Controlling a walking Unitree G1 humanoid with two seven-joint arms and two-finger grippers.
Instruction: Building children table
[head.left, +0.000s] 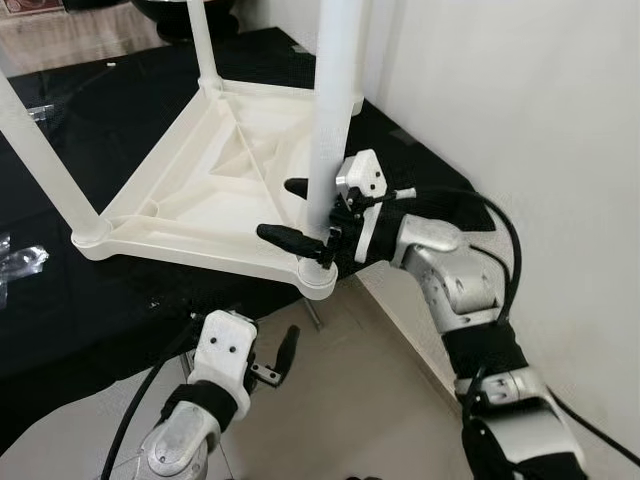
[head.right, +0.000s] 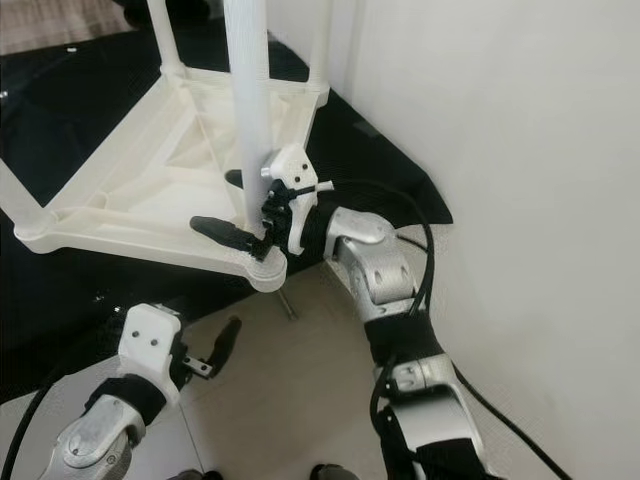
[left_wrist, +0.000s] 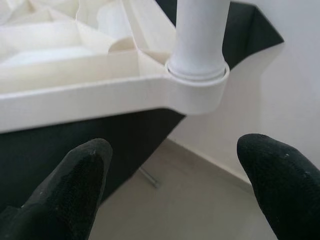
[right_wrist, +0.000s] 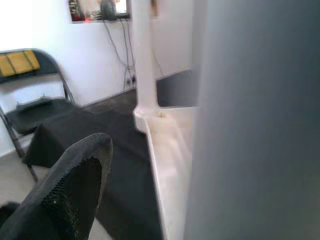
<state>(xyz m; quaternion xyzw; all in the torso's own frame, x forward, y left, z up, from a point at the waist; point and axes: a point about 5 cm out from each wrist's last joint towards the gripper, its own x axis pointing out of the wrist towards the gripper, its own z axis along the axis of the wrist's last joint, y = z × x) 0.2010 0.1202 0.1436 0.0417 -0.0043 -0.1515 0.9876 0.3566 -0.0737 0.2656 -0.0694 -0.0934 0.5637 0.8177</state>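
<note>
Left eye view: white children's table upside down on a black cloth, legs going in.

The table top (head.left: 200, 215) lies face-down on the black cloth (head.left: 120, 120) spread over a raised work table, its near corner at the cloth's edge beside the wall. Three legs stand seated in corner sockets, so most of the assembly looks done. The right gripper (head.left: 300, 213) straddles the near leg (head.left: 330, 120), fingers spread on either side, apparently seating it. The left gripper (head.left: 278, 357) hovers open and empty, just below that corner.
</note>
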